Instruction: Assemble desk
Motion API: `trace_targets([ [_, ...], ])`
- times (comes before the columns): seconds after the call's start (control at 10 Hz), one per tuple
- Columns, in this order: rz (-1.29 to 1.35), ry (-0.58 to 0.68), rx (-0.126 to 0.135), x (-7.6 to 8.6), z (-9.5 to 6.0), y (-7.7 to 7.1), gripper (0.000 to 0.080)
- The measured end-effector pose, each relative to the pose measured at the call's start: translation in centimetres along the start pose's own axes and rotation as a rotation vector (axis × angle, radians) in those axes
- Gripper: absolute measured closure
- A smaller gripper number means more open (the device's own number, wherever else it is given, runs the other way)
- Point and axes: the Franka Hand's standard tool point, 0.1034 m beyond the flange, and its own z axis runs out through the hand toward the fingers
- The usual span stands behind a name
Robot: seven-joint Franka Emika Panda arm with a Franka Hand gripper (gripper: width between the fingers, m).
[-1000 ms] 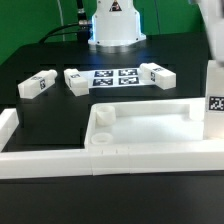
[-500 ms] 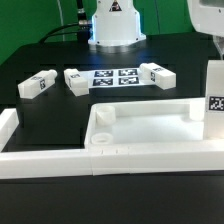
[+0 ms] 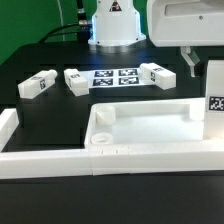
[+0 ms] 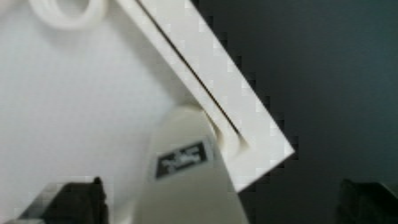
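Note:
The white desk top (image 3: 150,128) lies flat with its raised rim up, a round socket (image 3: 104,116) in its near-left corner. One white tagged leg (image 3: 214,95) stands upright at the top's corner on the exterior view's right. My gripper (image 3: 200,62) hangs just above that leg, open. In the wrist view the gripper (image 4: 222,205) has its dark fingers (image 4: 73,200) wide apart on either side of the leg (image 4: 187,165), not touching it; the desk top's rim (image 4: 214,85) and a socket (image 4: 68,10) show beyond. Three more legs lie on the table (image 3: 36,84), (image 3: 75,79), (image 3: 157,74).
The marker board (image 3: 116,77) lies between the loose legs at the back. Long white border rails (image 3: 45,160) run along the front and the exterior view's left. The robot base (image 3: 113,25) stands behind the marker board.
My gripper has turned nearly in place above the upright leg. The leg and the other parts have not moved.

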Motion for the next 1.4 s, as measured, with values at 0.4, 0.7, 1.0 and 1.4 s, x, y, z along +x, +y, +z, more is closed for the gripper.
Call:
trace_targets([
  [0.4,-0.123,0.02,0.006,-0.2,0.4,-0.6,0.015],
  [0.7,-0.122,0.02,0.006,-0.2,0.4,-0.6,0.015],
  [1.0,-0.182,0.032,-0.009,0.0,0.7,0.0,0.015],
  [1.4,-0.15,0.031,-0.012,0.1,0.8,0.4,0.0266],
])
